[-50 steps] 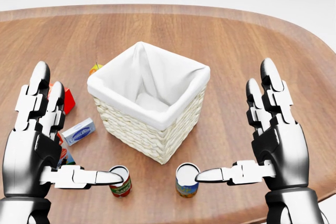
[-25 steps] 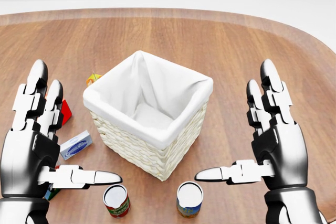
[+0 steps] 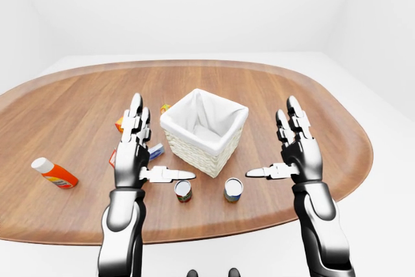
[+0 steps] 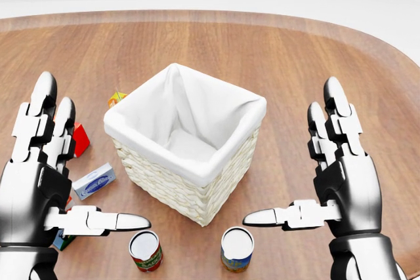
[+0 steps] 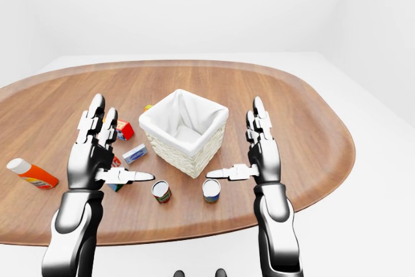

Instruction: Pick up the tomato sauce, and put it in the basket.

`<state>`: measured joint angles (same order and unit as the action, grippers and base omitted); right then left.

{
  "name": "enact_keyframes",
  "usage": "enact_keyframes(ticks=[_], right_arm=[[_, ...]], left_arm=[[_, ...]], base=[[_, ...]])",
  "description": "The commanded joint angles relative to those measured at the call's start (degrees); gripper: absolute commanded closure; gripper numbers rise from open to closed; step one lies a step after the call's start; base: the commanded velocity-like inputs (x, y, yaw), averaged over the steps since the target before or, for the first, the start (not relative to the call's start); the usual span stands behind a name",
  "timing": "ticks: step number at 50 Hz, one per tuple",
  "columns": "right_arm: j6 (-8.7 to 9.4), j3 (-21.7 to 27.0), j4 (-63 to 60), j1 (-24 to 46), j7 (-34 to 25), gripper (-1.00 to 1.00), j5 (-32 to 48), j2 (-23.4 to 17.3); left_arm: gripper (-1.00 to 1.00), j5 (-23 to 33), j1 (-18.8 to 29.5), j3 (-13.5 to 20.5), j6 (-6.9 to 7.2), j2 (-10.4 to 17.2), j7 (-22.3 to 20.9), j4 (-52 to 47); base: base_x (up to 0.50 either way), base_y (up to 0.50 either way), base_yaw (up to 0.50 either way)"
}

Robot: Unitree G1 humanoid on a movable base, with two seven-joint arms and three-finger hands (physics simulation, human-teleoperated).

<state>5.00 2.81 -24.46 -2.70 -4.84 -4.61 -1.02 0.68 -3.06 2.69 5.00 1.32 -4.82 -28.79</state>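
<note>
**Hands spread, sauce can not yet gripped**

Head view: left hand (image 4: 39, 181) and right hand (image 4: 341, 175) hover w/ fingers spread, holding nothing, either side of the basket (image 4: 187, 178), prob. readying a reach. Red-labelled can (image 4: 146, 251), likely the tomato sauce, stands near bottom edge, just below left thumb; blue-labelled can (image 4: 236, 248) beside it could be mistaken for it.

Left-eye view: orange bottle (image 3: 56, 173) lies well apart at left on the table (image 3: 324, 108).

Right-eye view: small boxes (image 5: 130, 144) cluster left of basket; nothing blocks its open top
</note>
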Motion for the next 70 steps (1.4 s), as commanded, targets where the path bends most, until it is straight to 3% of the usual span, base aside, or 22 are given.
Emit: enact_keyframes(ticks=[1, 8, 10, 16, 18, 52, 70], right_arm=[[0.00, 0.05, -1.76, -0.33, -0.01, -1.00, -0.37, 0.03], [0.00, -0.08, -1.39, -0.36, -0.17, -1.00, -0.21, 0.03], [0.00, 0.70, -4.47, -1.32, -2.88, -1.00, -5.02, 0.19], [0.00, -0.17, -1.33, -0.25, 0.23, -1.00, 0.64, -0.20], [0.00, 0.33, -2.20, -0.60, -1.42, -1.00, -2.29, 0.07], [0.00, -0.13, -1.53, -0.68, -0.72, -1.00, -0.81, 0.06], [0.00, 0.18, -1.03, -0.26, -0.70, -1.00, -0.93, -0.01]], left_arm=[[-1.00, 1.00, 0.03, 0.11, 0.00, 0.01, -0.28, -0.10], [-1.00, 1.07, 0.00, 0.04, 0.00, -0.07, -0.34, -0.39], [-1.00, 1.05, 0.00, 0.02, 0.00, -0.09, -0.34, -0.50], [-1.00, 1.08, -0.10, -0.09, 0.00, -0.11, -0.34, 0.00], [-1.00, 1.05, -0.08, -0.05, 0.00, -0.09, -0.37, -0.36], [-1.00, 7.69, -0.09, 0.33, 0.00, 0.59, -2.12, -2.58], [-1.00, 10.83, -3.36, 0.35, 0.00, 0.37, -3.94, -6.23]], base=[[0.00, 0.00, 0.00], [0.00, 0.00, 0.00], [0.10, 0.00, 0.00], [0.48, 0.00, 0.00], [0.00, 0.00, 0.00], [0.00, 0.00, 0.00], [0.00, 0.00, 0.00]])
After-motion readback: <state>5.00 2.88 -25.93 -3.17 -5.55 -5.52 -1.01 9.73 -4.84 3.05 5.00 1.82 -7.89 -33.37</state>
